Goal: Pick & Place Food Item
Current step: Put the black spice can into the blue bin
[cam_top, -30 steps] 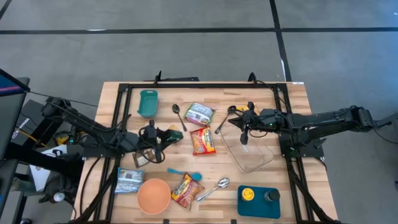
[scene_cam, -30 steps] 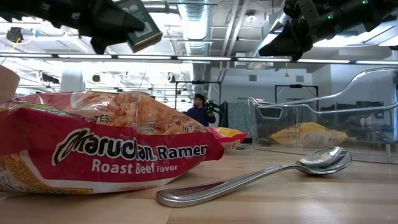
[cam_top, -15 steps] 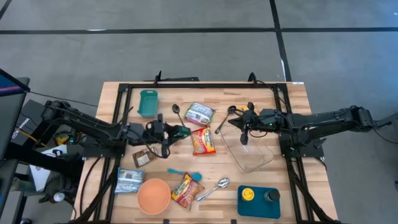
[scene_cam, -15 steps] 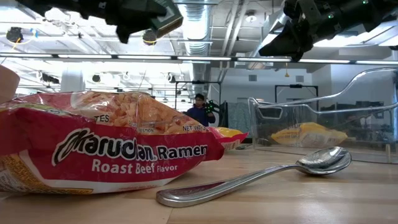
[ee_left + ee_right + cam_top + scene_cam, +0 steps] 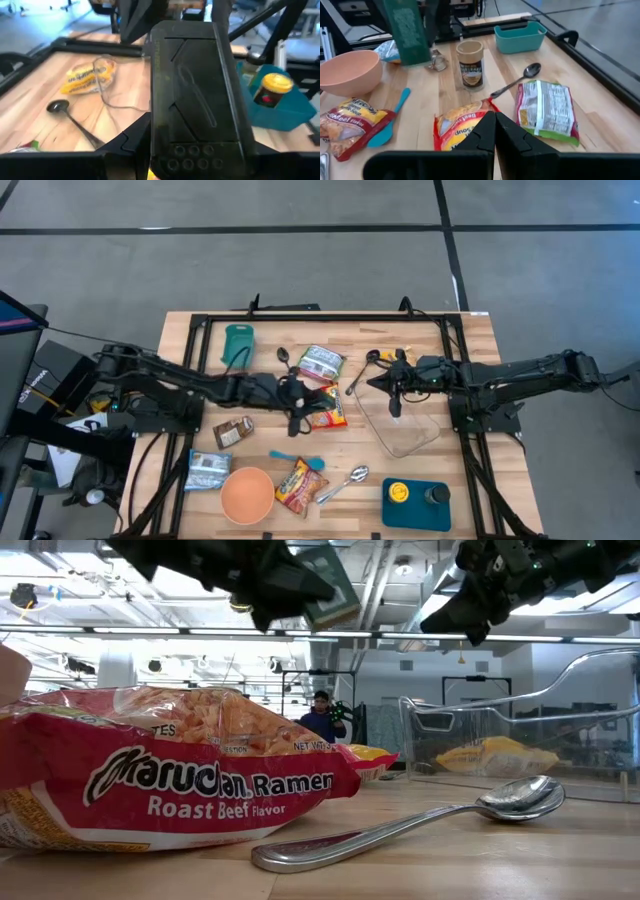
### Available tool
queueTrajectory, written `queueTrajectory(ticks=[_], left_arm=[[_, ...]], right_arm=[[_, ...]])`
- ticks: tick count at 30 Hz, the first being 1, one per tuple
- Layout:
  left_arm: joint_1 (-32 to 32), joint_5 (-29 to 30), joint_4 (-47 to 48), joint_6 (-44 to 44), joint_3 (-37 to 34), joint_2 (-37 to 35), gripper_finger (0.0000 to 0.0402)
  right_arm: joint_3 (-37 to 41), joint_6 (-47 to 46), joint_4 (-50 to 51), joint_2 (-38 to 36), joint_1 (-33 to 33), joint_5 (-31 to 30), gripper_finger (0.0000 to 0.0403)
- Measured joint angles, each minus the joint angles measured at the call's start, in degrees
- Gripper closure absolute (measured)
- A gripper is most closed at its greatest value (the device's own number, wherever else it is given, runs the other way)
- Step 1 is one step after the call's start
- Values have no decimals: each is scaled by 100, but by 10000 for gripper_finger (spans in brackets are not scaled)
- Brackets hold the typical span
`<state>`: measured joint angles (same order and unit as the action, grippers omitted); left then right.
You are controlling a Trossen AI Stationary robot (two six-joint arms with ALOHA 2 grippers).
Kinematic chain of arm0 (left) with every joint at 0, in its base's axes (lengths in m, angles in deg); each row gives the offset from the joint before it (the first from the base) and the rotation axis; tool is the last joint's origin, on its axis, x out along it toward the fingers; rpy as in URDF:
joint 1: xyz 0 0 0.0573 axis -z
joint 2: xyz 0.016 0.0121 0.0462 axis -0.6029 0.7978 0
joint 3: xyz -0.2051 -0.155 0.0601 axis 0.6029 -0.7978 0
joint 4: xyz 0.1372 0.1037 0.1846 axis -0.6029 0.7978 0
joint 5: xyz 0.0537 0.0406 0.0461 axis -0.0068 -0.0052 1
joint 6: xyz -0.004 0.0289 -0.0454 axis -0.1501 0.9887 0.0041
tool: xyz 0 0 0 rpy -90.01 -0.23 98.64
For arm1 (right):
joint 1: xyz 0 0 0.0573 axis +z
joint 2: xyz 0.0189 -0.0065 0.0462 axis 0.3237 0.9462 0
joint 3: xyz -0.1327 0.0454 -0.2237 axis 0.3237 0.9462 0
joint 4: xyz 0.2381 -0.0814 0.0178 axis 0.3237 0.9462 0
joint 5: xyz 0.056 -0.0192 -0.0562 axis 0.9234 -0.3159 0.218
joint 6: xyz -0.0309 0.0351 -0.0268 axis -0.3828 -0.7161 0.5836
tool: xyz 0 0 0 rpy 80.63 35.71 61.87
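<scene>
Left gripper (image 5: 297,402) pinches a dark green flat rectangular packet (image 5: 406,31) by its lower part; looks light, fairly stiff, probably slick, so an edge hold suits.

In the left wrist view the dark green packet (image 5: 192,95) fills the middle and hides the left gripper's fingertips; its print is blurred. In the low view the ramen packet (image 5: 170,775) is cut by the left edge
</scene>
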<state>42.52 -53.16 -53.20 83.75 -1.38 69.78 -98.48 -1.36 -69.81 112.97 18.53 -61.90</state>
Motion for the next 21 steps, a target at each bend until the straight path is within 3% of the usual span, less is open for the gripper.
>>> queueTrajectory(ticks=[11, 21], left_arm=[[-347, -985, 320, -44, 869, 777, 270], [-353, -1025, 905, -77, 1189, 1030, 270]], right_arm=[[1, 94, -108, 9, 427, -15, 401], [0, 348, -743, 11, 441, -22, 401]])
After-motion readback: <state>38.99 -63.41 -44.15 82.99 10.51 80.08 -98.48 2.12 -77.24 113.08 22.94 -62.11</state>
